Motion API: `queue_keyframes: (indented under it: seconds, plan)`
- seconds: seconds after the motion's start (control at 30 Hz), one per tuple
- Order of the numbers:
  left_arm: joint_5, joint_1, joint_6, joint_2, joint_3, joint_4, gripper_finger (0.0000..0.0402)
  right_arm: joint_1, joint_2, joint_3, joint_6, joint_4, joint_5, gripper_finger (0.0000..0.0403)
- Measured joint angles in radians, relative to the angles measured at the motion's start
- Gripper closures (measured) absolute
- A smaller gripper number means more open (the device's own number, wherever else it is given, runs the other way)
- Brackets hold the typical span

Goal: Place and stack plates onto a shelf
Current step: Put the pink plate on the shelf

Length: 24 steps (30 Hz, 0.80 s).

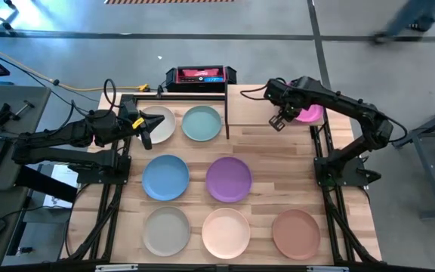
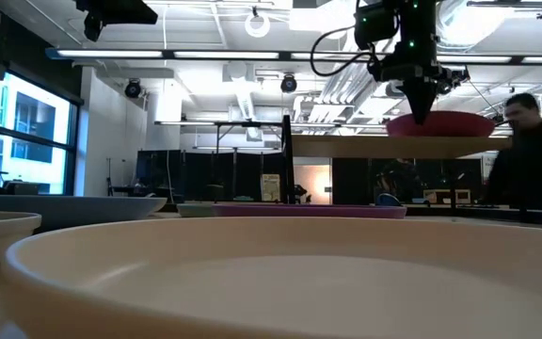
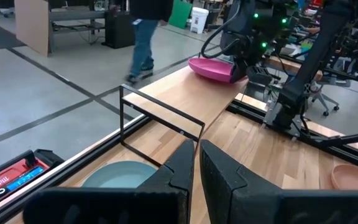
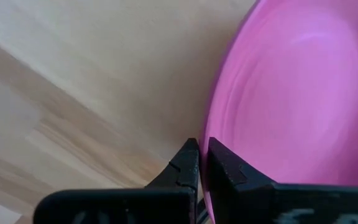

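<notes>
The magenta plate (image 1: 310, 114) sits on the right part of the shelf (image 1: 255, 113), a light-wood board on black posts. My right gripper (image 1: 280, 121) is at the plate's left rim, shut on it. In the left wrist view the plate (image 3: 211, 67) looks tipped. My left gripper (image 1: 145, 136) hovers shut over the cream plate (image 1: 161, 123) and holds nothing. The pale teal (image 1: 202, 123), blue (image 1: 165, 177), purple (image 1: 228, 179), grey-beige (image 1: 167, 230), peach (image 1: 226, 232) and terracotta (image 1: 295, 233) plates lie flat on the tabletop. My right gripper pinches the magenta plate's rim (image 4: 211, 134) on the side toward the table's left, one finger (image 4: 188, 163) outside and one finger (image 4: 224, 165) over the dish. It comes from above, pointing down (image 2: 420, 105). The plate's underside is at the shelf board (image 2: 365, 147); whether it rests there, I cannot tell.
A red and black case (image 1: 200, 75) lies at the table's far edge behind the teal plate. The shelf's black post (image 1: 226, 106) stands beside the teal plate. The left part of the shelf board is bare. A person (image 2: 537, 141) walks past beyond the table.
</notes>
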Motion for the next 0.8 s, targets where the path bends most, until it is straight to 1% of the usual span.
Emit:
queue_keyframes:
  seconds: [0.1, 0.27, 0.4, 0.47, 0.8]
  plan:
    - [0.000, 0.000, 0.000, 0.000, 0.000, -0.015, 0.0385, -0.008, 0.000, 0.000, -0.005, 0.003, 0.006, 0.0402]
    - [0.003, 0.000, -0.002, 0.000, 0.000, -0.019, 0.0385, -0.010, 0.000, 0.000, -0.018, 0.030, -0.022, 0.0402]
    - [0.024, 0.000, -0.051, 0.000, 0.000, -0.019, 0.0385, -0.010, 0.000, 0.000, -0.035, 0.033, -0.021, 0.0402]
    - [0.030, 0.000, -0.051, 0.000, 0.000, -0.019, 0.0385, -0.010, 0.000, 0.000, -0.045, 0.033, -0.015, 0.0402]
    - [0.031, 0.000, -0.052, 0.000, 0.000, -0.019, 0.0385, -0.010, 0.000, 0.000, -0.010, 0.032, -0.010, 0.0402]
